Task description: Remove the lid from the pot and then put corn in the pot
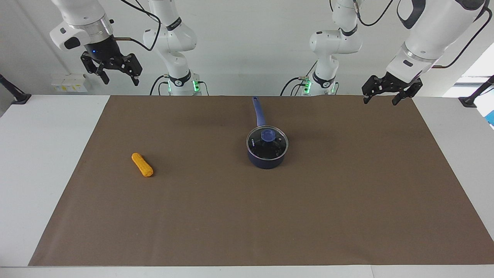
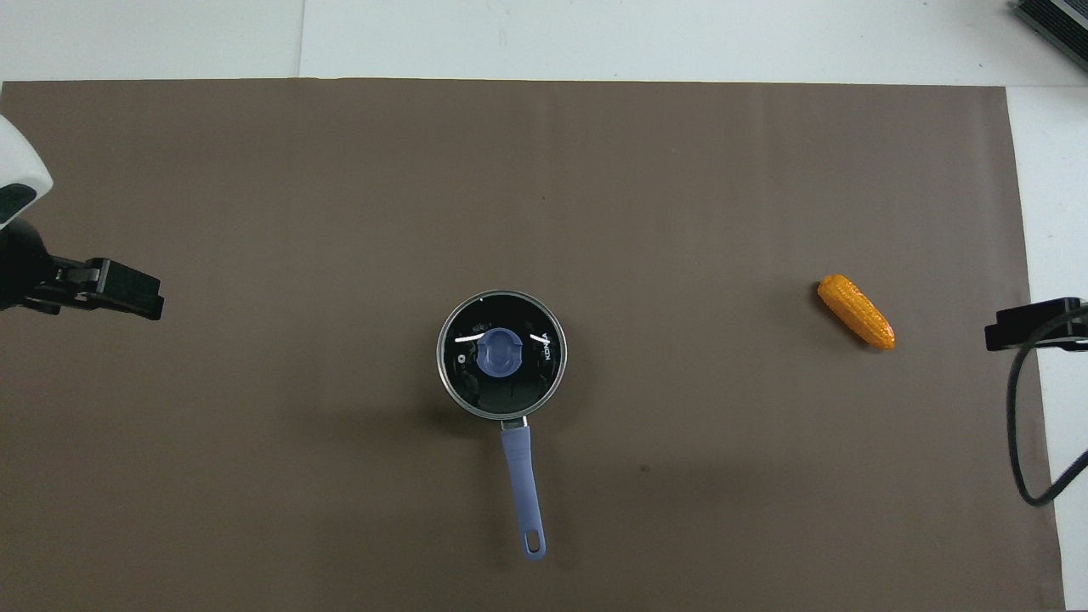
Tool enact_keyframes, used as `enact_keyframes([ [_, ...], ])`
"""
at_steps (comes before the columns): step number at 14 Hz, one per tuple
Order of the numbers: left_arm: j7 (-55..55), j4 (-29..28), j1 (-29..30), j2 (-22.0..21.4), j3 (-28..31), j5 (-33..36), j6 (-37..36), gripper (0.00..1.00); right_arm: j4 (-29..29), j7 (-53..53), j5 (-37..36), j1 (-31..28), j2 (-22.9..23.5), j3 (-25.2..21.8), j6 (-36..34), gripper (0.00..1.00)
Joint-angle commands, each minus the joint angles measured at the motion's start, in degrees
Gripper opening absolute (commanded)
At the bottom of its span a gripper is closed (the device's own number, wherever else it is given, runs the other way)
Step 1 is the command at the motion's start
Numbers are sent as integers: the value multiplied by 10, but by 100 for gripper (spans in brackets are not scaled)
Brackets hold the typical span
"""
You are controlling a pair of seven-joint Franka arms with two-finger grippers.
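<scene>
A white table [image 1: 46, 162] is carrying a large brown mat [image 1: 247, 216] that is covering nearly all of its top, leaving pale strips showing at both ends and along the edges. A plain white wall [image 1: 247, 46] is rising above the robots' end of the table, and the two white arm bases are standing there side by side, with small green lights glowing at their feet and black cables trailing down.

The pot [image 1: 267, 158] is sitting near the middle of the mat, its long blue handle [image 1: 258, 111] pointing straight toward the robots. The lid [image 1: 267, 142] is resting flat on the pot, closing it, with the blue knob [image 1: 268, 134] standing up at its centre.

The corn [image 1: 142, 165] is lying on the mat well apart from the pot, toward the right arm's end of the table, turned at a slant.

The right gripper [image 1: 117, 75] is hanging high in the air over the right arm's end of the table, its fingers spread apart and holding nothing. The left gripper [image 1: 380, 96] is hanging over the edge of the mat at the left arm's end, its fingers likewise spread and empty. Both arms are waiting, well apart from pot and corn.
</scene>
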Motion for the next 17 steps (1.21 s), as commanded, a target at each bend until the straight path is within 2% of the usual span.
enact_keyframes([
  [1, 8, -15, 4, -14, -2, 2, -7, 100, 4, 4, -4, -2, 2, 3, -4, 100],
  [3, 7, -33, 3, -23, -2, 3, 2, 100, 3, 5, 0, -3, 2, 3, -3, 100],
  [10, 2, -38, -1, -23, -2, 0, 10, 100, 3, 3, 8, -11, 2, 0, -10, 100],
  [15, -1, -69, -9, -23, -8, -16, 40, 100, 2, 3, 8, -12, 2, -3, -6, 100],
  [17, -2, -87, -31, -23, -9, -16, 62, 100, 2, 1, 8, -12, 1, -4, -8, 100],
])
